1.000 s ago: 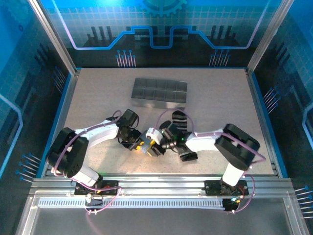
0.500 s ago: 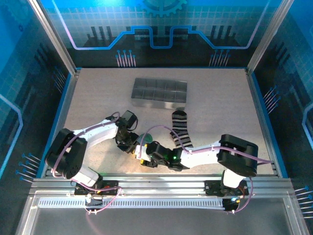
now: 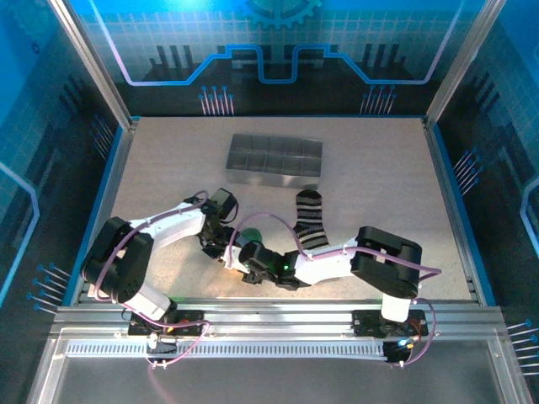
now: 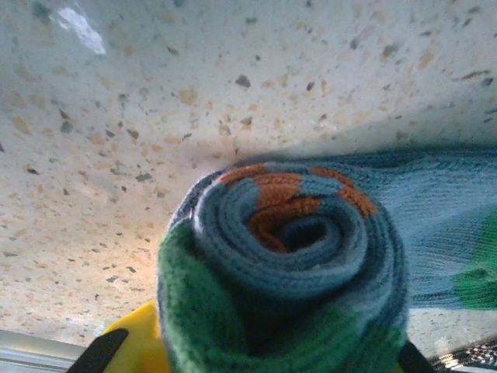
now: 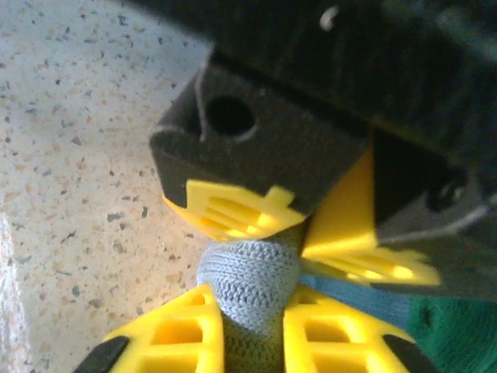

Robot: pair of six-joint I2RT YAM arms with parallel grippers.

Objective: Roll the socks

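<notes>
Your left gripper (image 3: pixel 229 251) is clamped on the blue sock (image 4: pixel 283 264), which is wound into a tight roll between its yellow fingers (image 4: pixel 140 342) (orange at the core of the spiral, green on the outer layer nearest the camera). In that wrist view the sock's loose end trails off flat to the right on the speckled table (image 4: pixel 233 93).

Your right gripper (image 5: pixel 252 334) is closed too, pinching a bunch of the same sock's grey-blue fabric. Its fingertips sit right up against the left gripper's pads.

From above, you can see both grippers meeting at the near middle of the table, with a patch of green showing beside them. The striped sock (image 3: pixel 309 220) lies flat just beyond the right arm, its near end hidden behind that arm. The tray (image 3: pixel 274 160) sits farther back, well apart from the blue sock.
</notes>
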